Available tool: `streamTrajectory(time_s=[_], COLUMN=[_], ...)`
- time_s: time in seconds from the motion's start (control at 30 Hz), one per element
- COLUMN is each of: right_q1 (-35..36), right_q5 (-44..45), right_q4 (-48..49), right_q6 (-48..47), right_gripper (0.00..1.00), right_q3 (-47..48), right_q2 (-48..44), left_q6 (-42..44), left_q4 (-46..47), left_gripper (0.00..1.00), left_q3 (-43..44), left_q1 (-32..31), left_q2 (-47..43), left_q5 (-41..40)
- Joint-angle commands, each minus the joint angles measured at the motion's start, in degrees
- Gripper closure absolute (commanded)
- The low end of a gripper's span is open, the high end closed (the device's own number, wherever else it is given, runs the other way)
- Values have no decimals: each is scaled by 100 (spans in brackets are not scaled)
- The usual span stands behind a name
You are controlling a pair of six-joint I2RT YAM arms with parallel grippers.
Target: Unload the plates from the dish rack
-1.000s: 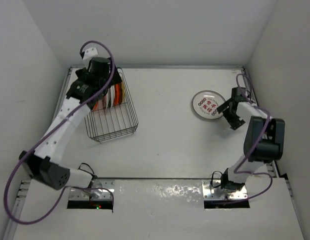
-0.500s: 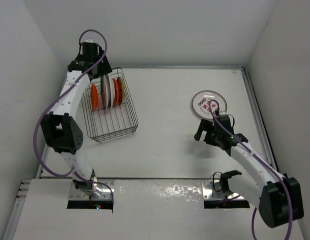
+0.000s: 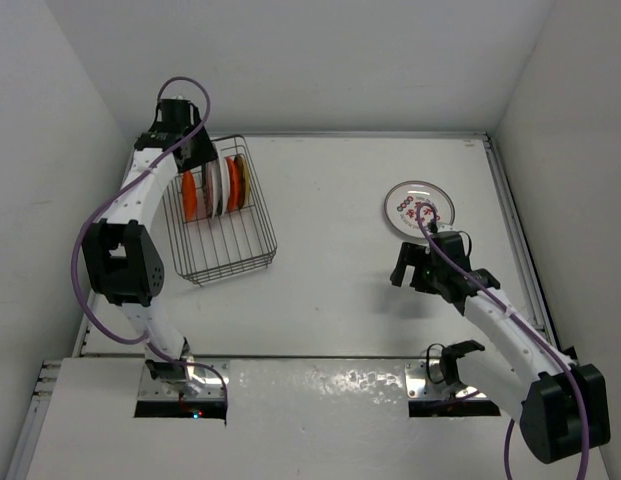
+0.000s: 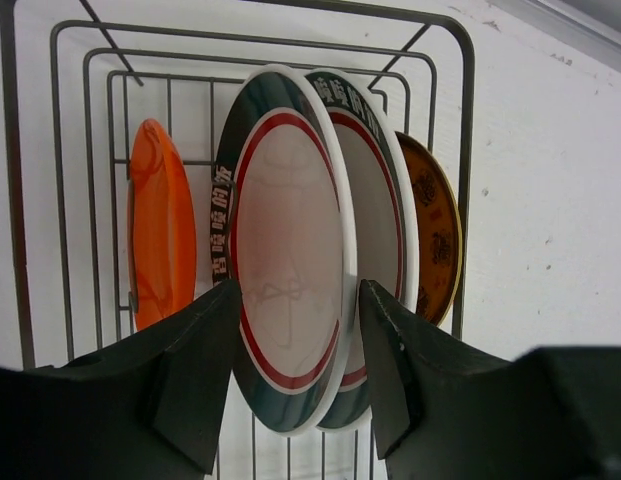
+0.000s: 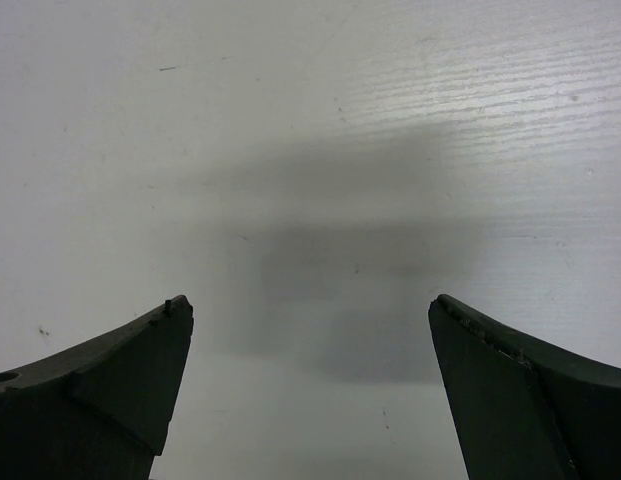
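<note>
The dish rack (image 3: pixel 226 250), a dark wire basket with rounded corners, sits on the left far part of the white table (image 3: pixel 330 300), its left side near the rail along the left wall. Five plates stand on edge at its far end. On the left is a plain orange plate (image 4: pixel 158 240), and a clear gap of bare wire separates it from the next. That next one is the front white plate (image 4: pixel 290 300), ringed in dark green and red with white characters on the green. A second white plate (image 4: pixel 382 220) stands so tight behind it that their rims overlap in the wrist view. Next comes another orange plate, and an amber plate (image 4: pixel 437 235) with dark patterning stands just inside the rack's right wall. The left gripper (image 4: pixel 299 287) hangs over this row, its fingers partway apart on either side of the front white plate's near rim. The gap between them is wider than the plate is thick, and whether a pad touches the plate cannot be told. A sixth plate (image 3: pixel 418 208), white with red marks and a dark rim, lies flat on the right side of the table, apart from the right wall. The right gripper (image 5: pixel 305 310) hovers just nearer than it over bare table, jaws spread wide and holding nothing. Broad white surface lies between the rack and that plate.
</note>
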Motion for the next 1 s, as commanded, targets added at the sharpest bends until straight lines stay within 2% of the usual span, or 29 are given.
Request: streamTrajectory(time_s=[0.0, 0.1, 0.13, 0.3, 0.37, 0.57, 0.63, 0.67, 0.97], right_q1=[46, 46, 55, 46, 55, 46, 55, 55, 55], right_q5=[5, 22, 22, 66, 92, 145, 180, 181, 207], right_q4=[-5, -31, -40, -136, -171, -329, -382, -400, -619], right_q6=[-47, -47, -47, -65, -74, -74, -82, -82, -91], right_gripper=[2, 3, 3, 3, 3, 3, 3, 3, 3], right_q3=[263, 307, 325, 413, 439, 580, 615, 650, 905], right_q2=[-65, -91, -91, -109, -152, -275, -302, -328, -469], left_q6=[-44, -79, -80, -115, -132, -132, -106, -97, 297], left_q4=[476, 555, 598, 695, 757, 775, 661, 617, 247], left_gripper=[53, 58, 64, 69, 75, 79, 98, 100, 100], left_q3=[-77, -147, -156, -288, -341, -280, -183, -157, 519], left_q1=[119, 137, 137, 137, 137, 137, 137, 137, 137], left_q2=[-272, -201, -166, -78, -61, 36, 62, 28, -587], left_q5=[344, 467, 520, 547, 608, 652, 626, 608, 90])
